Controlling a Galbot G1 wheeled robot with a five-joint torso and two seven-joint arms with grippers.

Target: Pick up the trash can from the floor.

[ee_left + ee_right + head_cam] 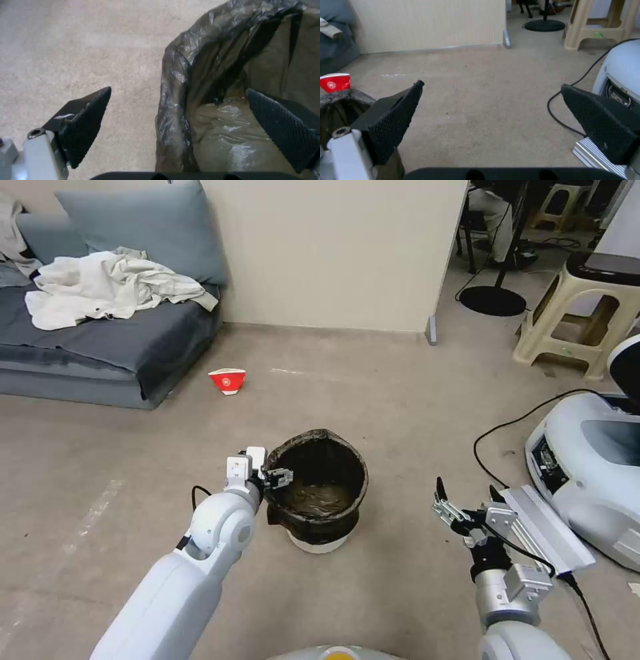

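Claw astride the bin's rim

Trash can stands upright on the floor, directly ahead of the robot, its white base showing below a crinkled dark bag folded over the rim. The left claw is at the near-left part of that rim. In the left wrist view its fingers are spread wide: one finger hangs outside the can over bare floor, the other is inside the liner, and the bagged rim runs between them. Neither pad visibly presses the rim, so the claw has hold of nothing.

The right claw hovers to the can's right, apart from it, above the floor. It is also wide open and empty, with a black cable and bare floor showing between its fingers.

A small red-and-white paper cup sits on the floor beyond the can, near a grey sofa that carries rumpled pale cloth. A white machine and a ribbed metal piece lie at the robot's right, with a beige stool farther back.
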